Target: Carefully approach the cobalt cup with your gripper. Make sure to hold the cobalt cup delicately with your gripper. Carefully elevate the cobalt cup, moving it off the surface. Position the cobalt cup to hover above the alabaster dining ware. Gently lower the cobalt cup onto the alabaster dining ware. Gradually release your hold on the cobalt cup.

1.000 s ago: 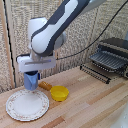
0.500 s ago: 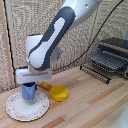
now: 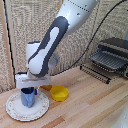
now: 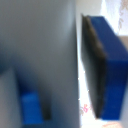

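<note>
The cobalt cup (image 3: 28,98) stands upright on the alabaster dining ware (image 3: 15,111), a white plate with a brownish rim, at the exterior view's lower left. My gripper (image 3: 29,90) comes down on the cup from directly above, with its fingers at the rim, shut on the cup. The wrist view is a blurred close-up. It shows two blue finger pads (image 4: 107,75), and the cup's wall (image 4: 45,50) fills most of the space between them. A strip of the plate (image 4: 119,17) shows past the right pad.
A yellow bowl (image 3: 59,93) sits on the wooden table just off the plate, toward the exterior view's right. A black wire rack with a toaster-like appliance (image 3: 112,56) stands at the far right. A woven screen closes off the back.
The arm has come down with the cup. The cup hung above the plate a second ago and now sits on it.
</note>
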You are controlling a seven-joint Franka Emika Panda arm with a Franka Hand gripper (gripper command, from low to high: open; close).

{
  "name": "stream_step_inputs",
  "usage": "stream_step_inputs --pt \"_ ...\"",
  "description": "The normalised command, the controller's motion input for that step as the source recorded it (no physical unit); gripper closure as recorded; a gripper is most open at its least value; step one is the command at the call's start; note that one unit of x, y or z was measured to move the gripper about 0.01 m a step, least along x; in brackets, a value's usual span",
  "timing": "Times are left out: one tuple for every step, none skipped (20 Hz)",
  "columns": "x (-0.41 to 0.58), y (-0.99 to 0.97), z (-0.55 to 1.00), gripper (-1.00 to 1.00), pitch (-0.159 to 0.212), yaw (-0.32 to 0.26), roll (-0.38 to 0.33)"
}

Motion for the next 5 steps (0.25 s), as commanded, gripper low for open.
stream_step_inputs --pt "0.143 -0.01 0.51 -1.0 0.096 0.0 0.011" --pt "0.123 -0.13 0.6 -1.0 0.1 0.0 0.031" --pt "0.22 -0.11 0.63 -1.0 0.108 0.007 0.034" --pt "0.254 -0.08 0.66 -1.0 0.091 0.028 0.016" --pt "0.197 -0.19 0.75 -1.0 0.092 0.108 0.058"
